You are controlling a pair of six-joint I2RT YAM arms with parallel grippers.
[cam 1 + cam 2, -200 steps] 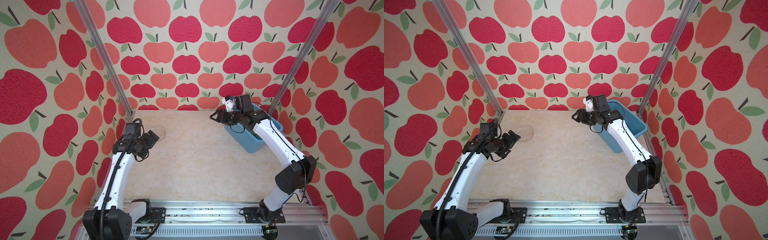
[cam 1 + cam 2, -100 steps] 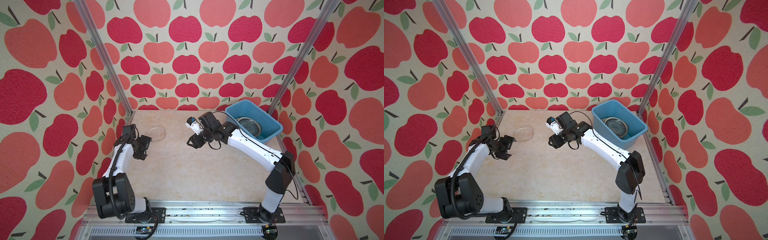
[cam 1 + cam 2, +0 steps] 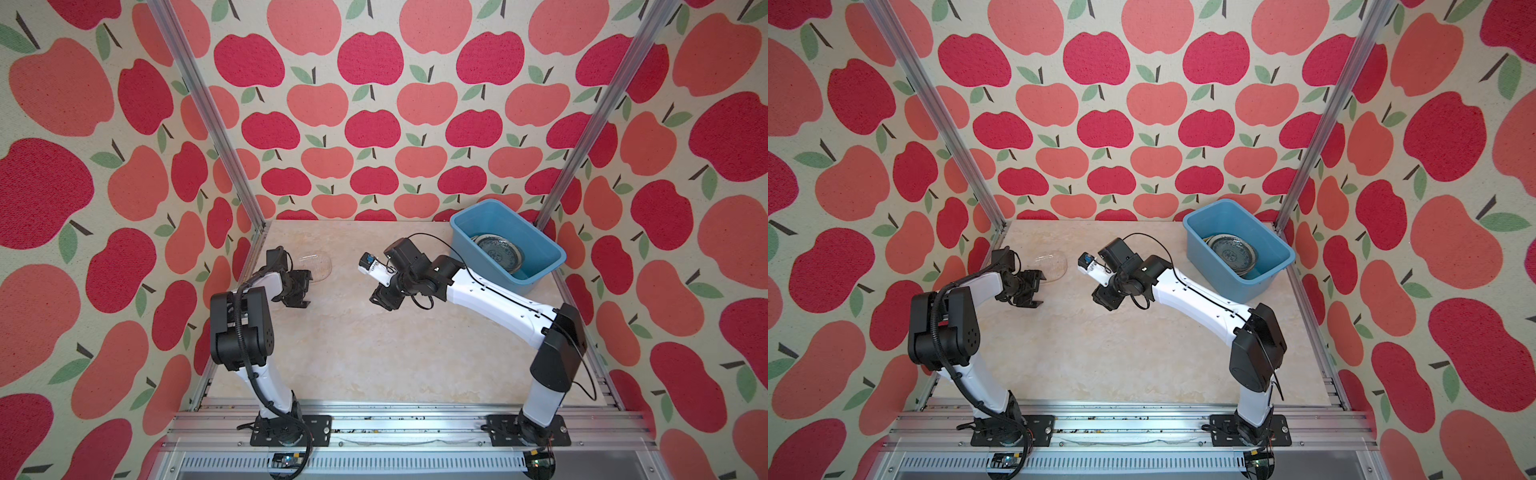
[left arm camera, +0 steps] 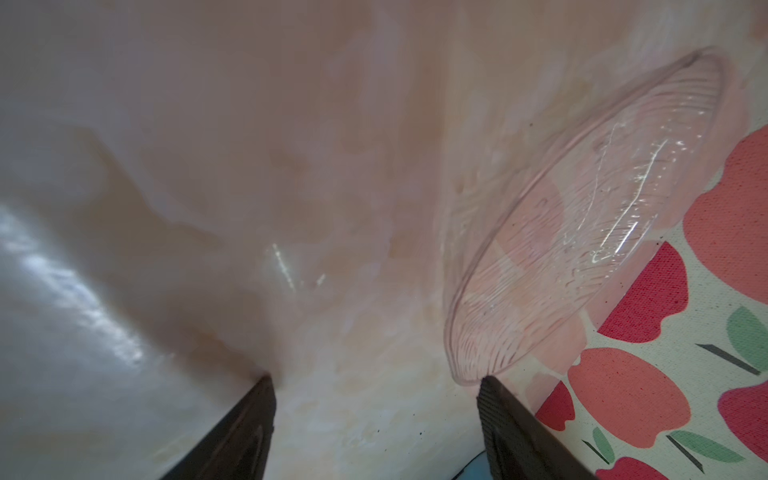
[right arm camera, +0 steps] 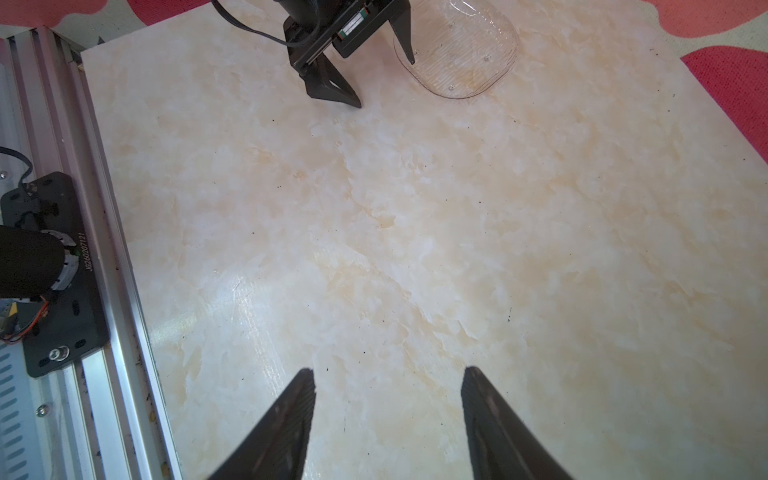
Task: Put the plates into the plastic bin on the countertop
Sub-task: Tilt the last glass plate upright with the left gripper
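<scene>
Left wrist view, left fingers (image 4: 511, 424) spread, glass plate (image 4: 582, 216) rim at one tip, right fingers (image 5: 490, 424) spread.

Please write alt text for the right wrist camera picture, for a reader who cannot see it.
The open, empty right gripper hangs over a beige marble-look countertop. Farther off, the black left gripper, jaws apart, has one finger at the rim of a round clear glass plate.
</scene>
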